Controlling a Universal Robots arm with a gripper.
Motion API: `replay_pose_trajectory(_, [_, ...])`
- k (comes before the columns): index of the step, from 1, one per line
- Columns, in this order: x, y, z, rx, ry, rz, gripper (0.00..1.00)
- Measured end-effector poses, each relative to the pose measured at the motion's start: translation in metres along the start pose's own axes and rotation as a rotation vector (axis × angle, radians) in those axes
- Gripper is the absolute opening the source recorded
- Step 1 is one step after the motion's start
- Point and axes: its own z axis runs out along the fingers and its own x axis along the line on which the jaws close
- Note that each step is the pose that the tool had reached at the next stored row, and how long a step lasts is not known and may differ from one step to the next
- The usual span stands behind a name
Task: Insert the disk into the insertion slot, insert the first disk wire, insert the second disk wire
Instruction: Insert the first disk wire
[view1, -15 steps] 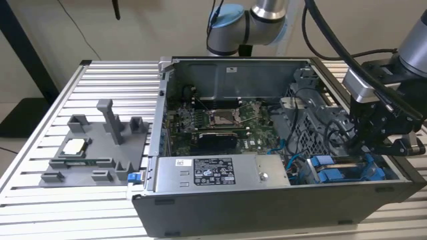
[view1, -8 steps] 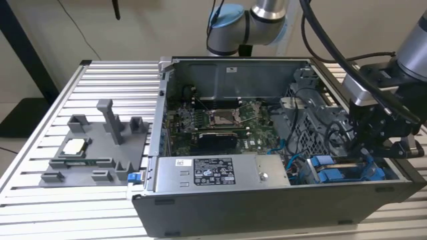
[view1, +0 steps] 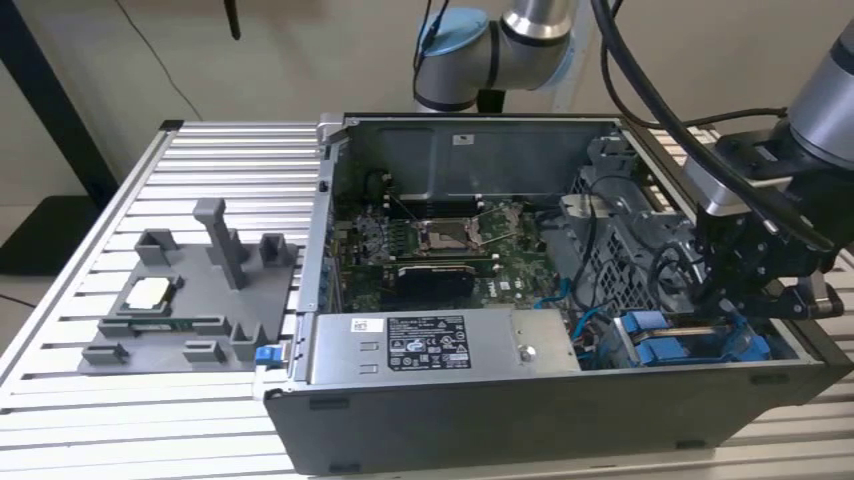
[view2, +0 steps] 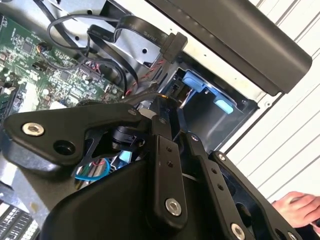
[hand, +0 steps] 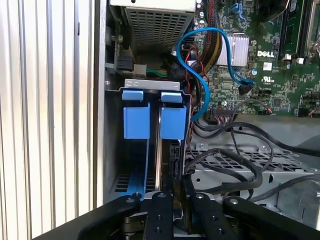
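Note:
The disk (hand: 150, 120) stands in the insertion slot (hand: 111, 150), and its blue carrier tabs also show in the exterior view (view1: 661, 350) and the second wrist view (view2: 200, 82). My gripper (view1: 731, 312) hangs just over that bay at the case's front corner, on the exterior view's right. In both wrist views its fingers (hand: 161, 202) are close together on the black connector of a disk wire (hand: 176, 162), held against the disk's edge beside the blue tabs. My gripper (view2: 175, 120) hides where the connector meets the disk. Another black cable with a flat plug (view2: 172, 45) hangs loose above the bay.
A silver power supply box (view1: 427, 345) lies along the case front, with the motherboard (view1: 441, 240) behind it. A blue cable (hand: 205, 85) loops beside the bay, and black cables drape over the perforated cage (hand: 230, 165). A grey fixture (view1: 187, 300) sits at the exterior view's left. A hand (view2: 297, 207) is nearby.

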Motion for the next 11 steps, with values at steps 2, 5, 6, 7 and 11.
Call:
replay_pose_trajectory(2, [-0.0003, -0.0001, 0.0002, 0.0000, 0.0002, 0.000, 0.19])
replay_pose_trajectory(5, [-0.0004, -0.0010, 0.0006, -0.0001, 0.0005, 0.000, 0.19])
replay_pose_trajectory(6, [-0.0004, -0.0014, 0.0008, 0.0000, 0.0004, 0.000, 0.19])
replay_pose_trajectory(7, [-0.0004, -0.0018, 0.0010, 0.0000, 0.0005, 0.001, 0.19])
replay_pose_trajectory(11, [-0.0007, -0.0020, 0.0021, 0.0002, 0.0006, 0.003, 0.19])
